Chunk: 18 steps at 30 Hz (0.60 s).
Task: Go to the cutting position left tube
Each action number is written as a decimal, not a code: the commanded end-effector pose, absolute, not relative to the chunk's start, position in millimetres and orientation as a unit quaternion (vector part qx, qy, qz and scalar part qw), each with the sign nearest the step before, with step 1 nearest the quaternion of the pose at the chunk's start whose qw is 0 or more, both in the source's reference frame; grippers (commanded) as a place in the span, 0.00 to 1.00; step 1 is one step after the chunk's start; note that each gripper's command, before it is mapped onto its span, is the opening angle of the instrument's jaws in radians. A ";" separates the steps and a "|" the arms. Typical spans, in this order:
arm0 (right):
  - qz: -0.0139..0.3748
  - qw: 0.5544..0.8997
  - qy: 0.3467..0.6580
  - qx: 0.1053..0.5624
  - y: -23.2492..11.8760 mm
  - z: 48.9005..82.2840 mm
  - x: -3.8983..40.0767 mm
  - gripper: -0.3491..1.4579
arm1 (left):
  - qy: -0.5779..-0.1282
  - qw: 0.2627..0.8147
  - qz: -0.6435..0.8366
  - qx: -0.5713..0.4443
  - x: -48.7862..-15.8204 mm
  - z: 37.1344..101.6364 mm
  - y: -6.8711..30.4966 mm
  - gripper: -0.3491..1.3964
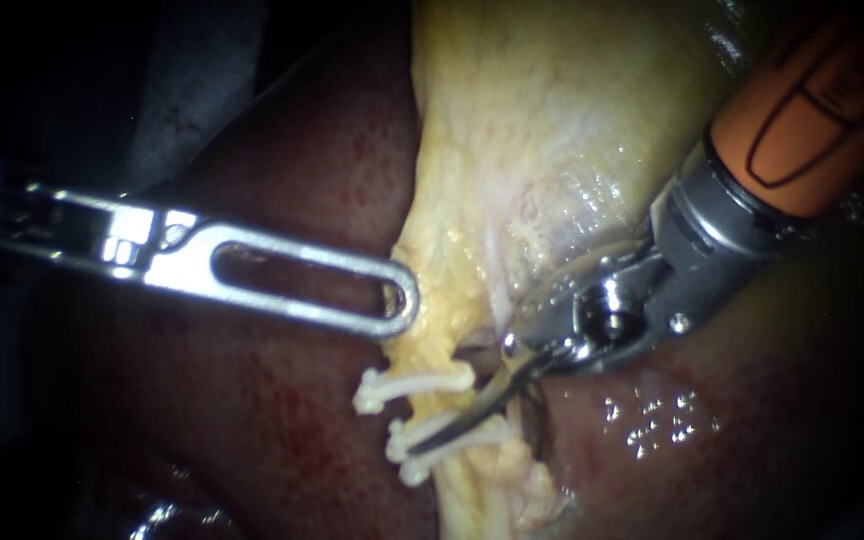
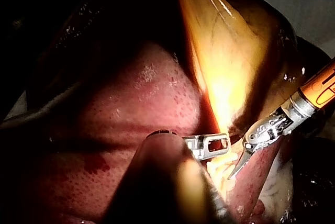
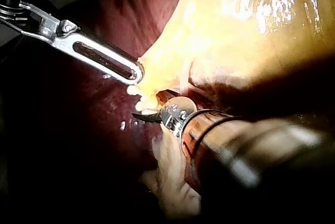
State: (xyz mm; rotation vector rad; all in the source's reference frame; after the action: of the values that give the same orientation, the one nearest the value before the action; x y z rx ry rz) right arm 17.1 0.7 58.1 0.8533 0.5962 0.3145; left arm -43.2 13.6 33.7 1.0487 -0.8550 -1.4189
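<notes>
The pale yellow gallbladder (image 1: 552, 120) narrows down into a tube (image 1: 430, 408) that carries white clips, one upper clip (image 1: 414, 384) and a lower pair (image 1: 452, 437). My left instrument (image 1: 402, 300), a slotted flat jaw pair, comes in from the left and is shut on the gallbladder's narrow lower end just above the clips. My right instrument (image 1: 422, 447), with an orange sleeve and thin curved blades, reaches in from the upper right. Its blades are apart, one in front of the tube and the other behind it, between the upper clip and the lower pair. Both tips show in the left wrist view: left instrument (image 2: 222, 141), right instrument (image 2: 234, 173).
Dark red liver (image 1: 282, 420) surrounds the tube on both sides, wet and glistening at the lower right. In the right wrist view the left instrument (image 3: 135, 75) stands just ahead of my right instrument (image 3: 140, 115), close beside the yellow tissue.
</notes>
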 end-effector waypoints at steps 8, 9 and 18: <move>0.160 0.855 0.288 0.400 1.0 58.6 17.1 0.63 | -0.362 0.557 -0.601 0.444 -43.2 33.8 13.6 0.00; 0.162 0.855 0.287 0.401 1.0 58.6 17.1 0.63 | -0.362 0.557 -0.601 0.444 -43.2 33.8 13.6 0.00; 0.165 0.855 0.287 0.399 0.1 59.6 17.3 0.63 | -0.362 0.557 -0.601 0.444 -43.3 33.8 13.6 0.00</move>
State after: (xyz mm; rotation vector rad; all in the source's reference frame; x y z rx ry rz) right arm 17.3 0.0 59.7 0.8394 0.6013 0.3532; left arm -43.2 13.6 33.8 1.0487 -0.8548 -1.4188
